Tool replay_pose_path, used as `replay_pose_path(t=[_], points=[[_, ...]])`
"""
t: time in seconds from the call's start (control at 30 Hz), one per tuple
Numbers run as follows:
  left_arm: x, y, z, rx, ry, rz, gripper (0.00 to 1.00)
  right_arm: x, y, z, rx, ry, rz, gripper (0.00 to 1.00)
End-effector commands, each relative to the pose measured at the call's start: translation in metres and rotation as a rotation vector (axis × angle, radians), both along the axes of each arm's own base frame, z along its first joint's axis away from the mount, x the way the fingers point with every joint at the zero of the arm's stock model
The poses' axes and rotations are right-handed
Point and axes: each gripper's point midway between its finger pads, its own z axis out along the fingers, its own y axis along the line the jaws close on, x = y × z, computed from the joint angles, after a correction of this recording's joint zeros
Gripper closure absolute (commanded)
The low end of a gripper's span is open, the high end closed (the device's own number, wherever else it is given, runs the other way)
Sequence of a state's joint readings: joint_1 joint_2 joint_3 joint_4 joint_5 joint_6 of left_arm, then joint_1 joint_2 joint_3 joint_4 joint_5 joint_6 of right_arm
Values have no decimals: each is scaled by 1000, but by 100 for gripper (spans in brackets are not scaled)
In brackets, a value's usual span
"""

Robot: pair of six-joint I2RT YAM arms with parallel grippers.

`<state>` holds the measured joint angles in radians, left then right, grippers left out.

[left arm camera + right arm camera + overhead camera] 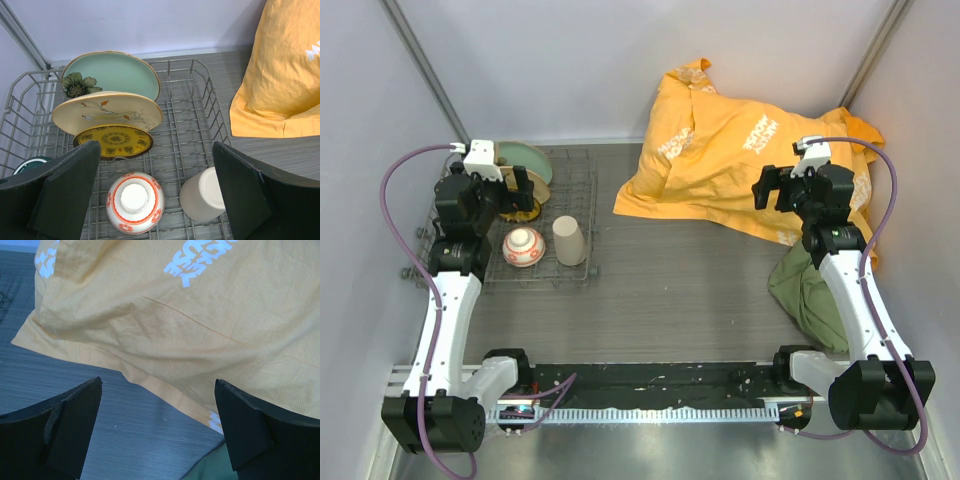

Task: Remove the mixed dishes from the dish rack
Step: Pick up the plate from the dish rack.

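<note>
The grey wire dish rack (578, 183) (192, 117) stands at the left rear of the table. In it a pale green flower-marked plate (117, 75) (525, 160), a cream plate (107, 112) and a small yellow-and-dark patterned plate (115, 141) stand on edge. In front of them a white-and-red bowl (135, 202) (523, 247) and a beige handleless cup (205, 195) (569, 240) sit upside down. A dark green mug (30, 164) peeks out at the left, mostly hidden by a finger. My left gripper (155, 146) (515, 190) hangs open above the rack, holding nothing. My right gripper (157, 382) (772, 188) is open over the table's right side.
A crumpled orange cloth bag with white lettering (740, 160) (200, 315) lies at the back right. A dark green cloth (810, 290) (215, 471) lies beside the right arm. Grey walls close in the left, back and right. A black rail (650, 385) runs along the near edge.
</note>
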<state>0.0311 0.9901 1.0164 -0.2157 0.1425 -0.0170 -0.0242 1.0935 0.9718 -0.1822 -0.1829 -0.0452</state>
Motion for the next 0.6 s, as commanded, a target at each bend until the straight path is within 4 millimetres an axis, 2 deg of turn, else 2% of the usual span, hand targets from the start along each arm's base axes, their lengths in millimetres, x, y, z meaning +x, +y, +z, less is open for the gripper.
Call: replay_pose_path(t=[0.0,0.57], points=[[1,0,8,12,-28,-6,0,3,2,15,11,-42,7,1],[3,2,7,12,-23,8,0,3,3,14,11,-39,13,1]])
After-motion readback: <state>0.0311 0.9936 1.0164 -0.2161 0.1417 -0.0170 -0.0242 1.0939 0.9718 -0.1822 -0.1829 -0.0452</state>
